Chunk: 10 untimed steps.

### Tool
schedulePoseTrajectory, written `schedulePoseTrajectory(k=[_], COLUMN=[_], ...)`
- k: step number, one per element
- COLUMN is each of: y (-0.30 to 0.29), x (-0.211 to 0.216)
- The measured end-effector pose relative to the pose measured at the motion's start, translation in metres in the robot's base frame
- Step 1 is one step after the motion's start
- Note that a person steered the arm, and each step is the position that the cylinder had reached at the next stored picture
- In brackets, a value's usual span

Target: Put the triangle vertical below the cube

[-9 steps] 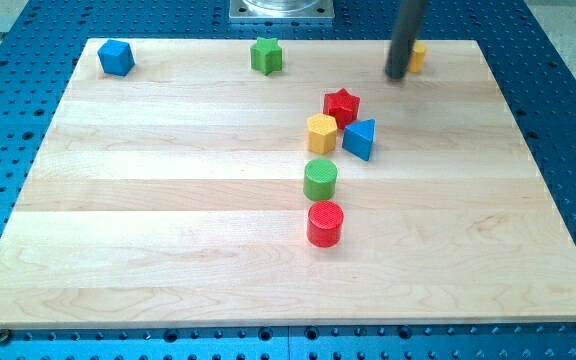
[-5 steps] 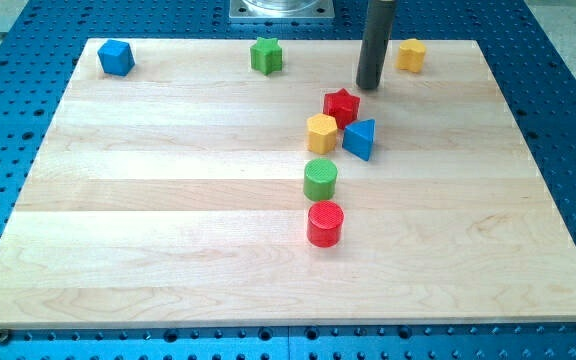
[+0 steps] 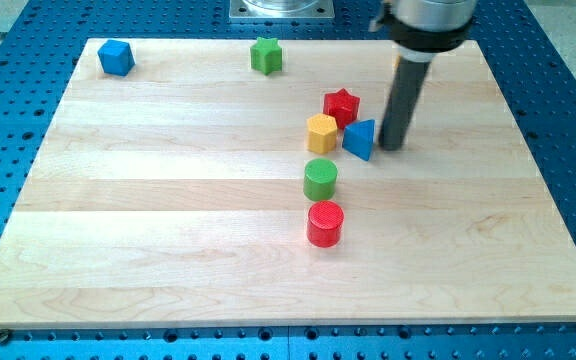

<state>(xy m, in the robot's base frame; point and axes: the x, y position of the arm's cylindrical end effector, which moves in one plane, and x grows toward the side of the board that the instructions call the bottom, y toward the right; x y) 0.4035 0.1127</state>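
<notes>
Your blue triangle [image 3: 360,138] sits just at the view's left of my tip [image 3: 393,146], nearly touching; the rod has no jaws and holds nothing. Push steadily leftward past the red star [image 3: 341,105] toward the far blue cube [image 3: 116,57].

At the frame's upper left, on the board [image 3: 168,220]: blue cube [image 3: 116,57]. Top centre: green star [image 3: 266,54]. Right of centre, clustered: red star [image 3: 341,104], with yellow hexagon [image 3: 322,132] just below-left and blue triangle [image 3: 360,138] just below-right. Under the hexagon: green cylinder [image 3: 320,179], then red cylinder [image 3: 325,223] lower still. Just right of the triangle: my tip [image 3: 392,146].
</notes>
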Motion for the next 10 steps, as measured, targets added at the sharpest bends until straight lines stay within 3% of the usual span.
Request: schedulePoseTrajectory(k=[2, 5, 6, 9, 10], y=[-0.015, -0.25, -0.21, -0.306, -0.25], x=[0.003, 0.033, 0.088, 0.064, 0.063])
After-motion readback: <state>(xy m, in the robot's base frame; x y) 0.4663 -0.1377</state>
